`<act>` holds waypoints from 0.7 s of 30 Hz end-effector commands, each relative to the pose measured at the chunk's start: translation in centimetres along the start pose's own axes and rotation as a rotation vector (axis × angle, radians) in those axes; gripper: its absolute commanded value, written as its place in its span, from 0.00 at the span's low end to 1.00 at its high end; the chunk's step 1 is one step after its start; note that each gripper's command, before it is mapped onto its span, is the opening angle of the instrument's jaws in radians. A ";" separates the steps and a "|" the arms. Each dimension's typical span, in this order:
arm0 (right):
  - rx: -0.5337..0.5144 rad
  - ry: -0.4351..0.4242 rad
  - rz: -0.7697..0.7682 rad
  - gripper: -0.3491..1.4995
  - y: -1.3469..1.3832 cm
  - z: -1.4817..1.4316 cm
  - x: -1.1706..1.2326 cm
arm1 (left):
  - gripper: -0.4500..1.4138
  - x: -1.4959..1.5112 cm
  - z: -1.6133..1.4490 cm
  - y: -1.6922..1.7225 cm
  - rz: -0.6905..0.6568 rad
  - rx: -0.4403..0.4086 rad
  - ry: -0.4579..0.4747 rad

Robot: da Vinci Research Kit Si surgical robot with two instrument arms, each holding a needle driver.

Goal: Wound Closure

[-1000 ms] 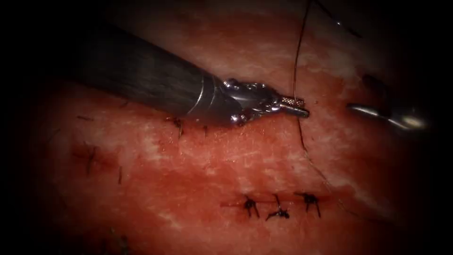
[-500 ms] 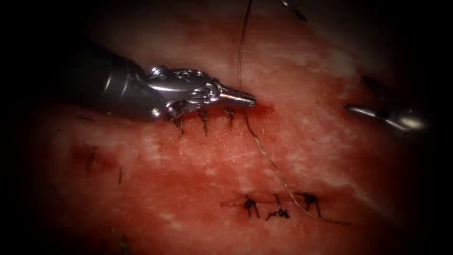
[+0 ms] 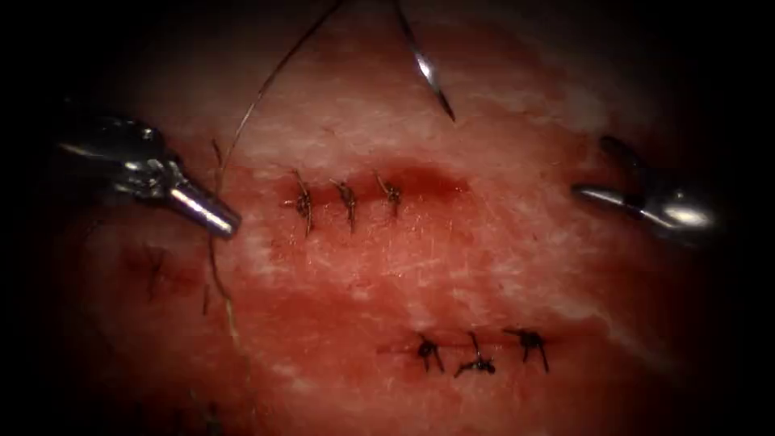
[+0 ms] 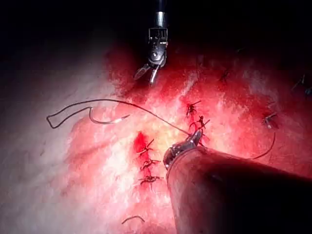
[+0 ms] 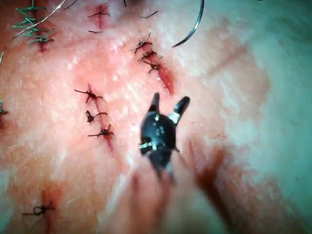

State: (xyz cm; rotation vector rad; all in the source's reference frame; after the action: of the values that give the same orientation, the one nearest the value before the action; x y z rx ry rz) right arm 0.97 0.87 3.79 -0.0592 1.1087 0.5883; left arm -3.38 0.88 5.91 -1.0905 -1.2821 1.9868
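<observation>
My left tool [image 3: 216, 220] sits left of the upper cut [image 3: 428, 184], its jaws shut on the thread [image 3: 242, 121]. From the jaws the thread arcs up to the top edge and also trails down over the tissue [image 3: 484, 266]. The curved needle [image 3: 426, 71] lies free near the top edge of the view, held by neither tool and not in the tissue. My right tool [image 3: 601, 196] hovers at the right, jaws open and holding nothing. The left wrist view shows the left tool [image 4: 194, 138] on the thread [image 4: 122, 101] and the needle [image 4: 108, 120]. In the right wrist view the right tool [image 5: 168, 104] is spread open.
Three stitches [image 3: 347, 200] close the left part of the upper cut, and red fluid pools at its open right end. A lower cut carries three dark knots [image 3: 476, 359]. Short cut thread ends [image 3: 206, 299] lie on the tissue at the left.
The left tool has drawn back to the left across the cut, pulling the thread with it. The needle has slid into view at the top. The right tool edged slightly left.
</observation>
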 end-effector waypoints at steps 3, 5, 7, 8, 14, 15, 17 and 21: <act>0.006 -0.001 0.006 0.94 -0.11 0.07 -0.07 | 0.00 -0.21 -0.05 -0.11 0.010 0.007 -0.072; 0.011 -0.004 0.010 0.94 -0.13 0.10 -0.08 | 0.00 -0.33 -0.09 -0.20 0.019 0.012 -0.131; 0.019 -0.009 0.007 0.94 -0.15 0.13 -0.10 | 0.00 -0.44 -0.13 -0.32 0.027 0.013 -0.197; 0.021 -0.013 0.011 0.94 -0.18 0.16 -0.11 | 0.00 -0.51 -0.17 -0.46 0.029 0.017 -0.259; 0.037 -0.017 0.014 0.94 -0.26 0.24 -0.13 | 0.00 -0.63 -0.30 -0.85 0.031 0.085 -0.499; 0.037 -0.020 0.013 0.94 -0.26 0.24 -0.13 | 0.00 -0.62 -0.32 -0.90 0.027 0.086 -0.503; 0.037 -0.020 0.013 0.94 -0.26 0.24 -0.13 | 0.11 -0.57 -0.36 -1.00 0.029 0.118 -0.489; 0.040 -0.018 0.018 0.94 -0.27 0.25 -0.14 | 0.64 -0.45 -0.43 -1.17 0.042 0.264 -0.420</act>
State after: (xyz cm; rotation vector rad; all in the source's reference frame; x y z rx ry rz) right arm 1.21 0.76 3.91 -0.0131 1.1027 0.5809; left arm -2.72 1.30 6.99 -0.5971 -1.1135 2.4253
